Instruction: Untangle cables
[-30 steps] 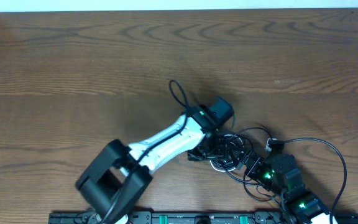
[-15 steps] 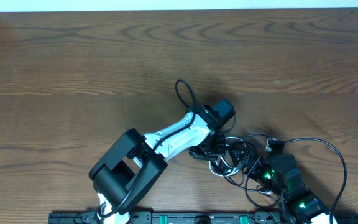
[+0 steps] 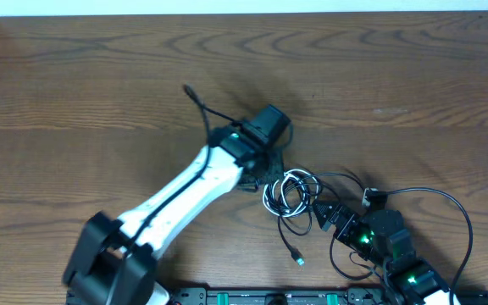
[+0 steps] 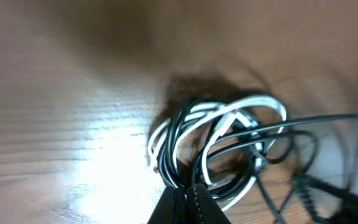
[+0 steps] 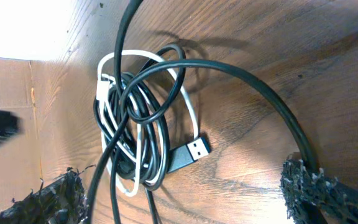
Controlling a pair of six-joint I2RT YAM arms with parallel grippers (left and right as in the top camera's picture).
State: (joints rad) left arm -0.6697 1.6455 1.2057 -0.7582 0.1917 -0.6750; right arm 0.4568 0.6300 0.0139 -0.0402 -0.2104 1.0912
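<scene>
The cables [image 3: 291,195] lie as a small coil of black cords and one white cord, right of the table's middle. My left gripper [image 3: 261,180] is at the coil's left edge. In the left wrist view it [image 4: 188,194] is shut and empty above the coil [image 4: 229,140]. My right gripper [image 3: 327,216] sits just right of the coil, open. In the right wrist view its fingers [image 5: 39,199] stand wide apart on either side of the coil [image 5: 135,124], without touching it, and a USB plug [image 5: 191,151] pokes out. A loose black plug end [image 3: 297,257] trails towards the front edge.
A thin black cord [image 3: 447,203] loops round the right arm [image 3: 388,241] at the front right. The left arm [image 3: 185,195] crosses the table from the front left. A black rail [image 3: 252,296] runs along the front edge.
The left gripper has shut and drawn back up and to the left. The coil has shifted left and now lies uncovered. The right arm has not moved.
</scene>
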